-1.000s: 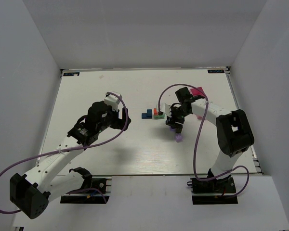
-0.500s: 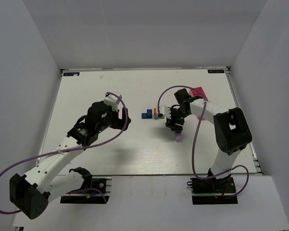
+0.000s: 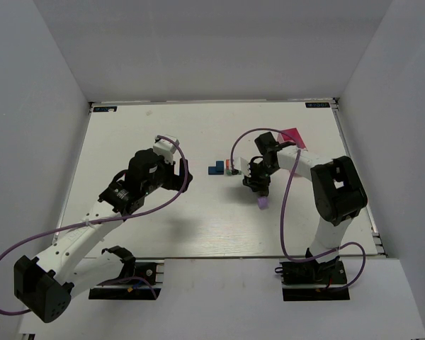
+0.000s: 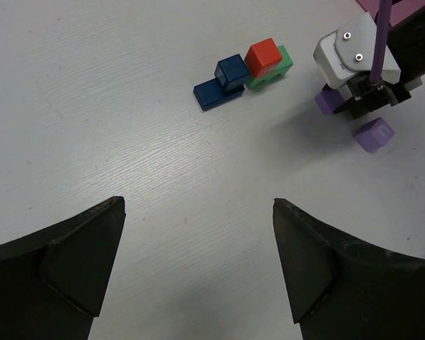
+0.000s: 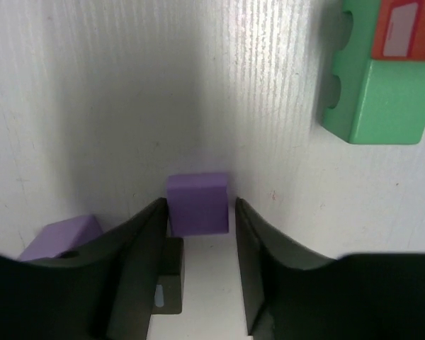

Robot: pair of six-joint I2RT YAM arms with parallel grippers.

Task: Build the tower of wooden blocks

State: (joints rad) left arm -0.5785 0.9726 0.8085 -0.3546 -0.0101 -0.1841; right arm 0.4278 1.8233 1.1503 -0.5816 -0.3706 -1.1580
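A purple block [image 5: 197, 204] lies on the table between the tips of my right gripper [image 5: 200, 207]. The left finger is against it and a thin gap shows at the right finger, so the jaws are open. A lilac block [image 5: 60, 237] lies just to the left of that gripper. A green block [image 5: 375, 92] with a red block [image 5: 404, 28] on it sits ahead to the right. Next to them is a pair of blue blocks [image 4: 223, 79]. My left gripper [image 4: 198, 212] hangs wide open over bare table, well short of the blocks.
A pink tray [image 3: 292, 136] lies at the back right, behind the right arm [image 3: 333, 184]. The left arm [image 3: 127, 191] reaches over the left half of the white table [image 3: 163, 134]. Grey walls enclose the table on three sides.
My right gripper has dropped slightly toward the table and its jaws have narrowed round the purple block. The left arm has not moved.
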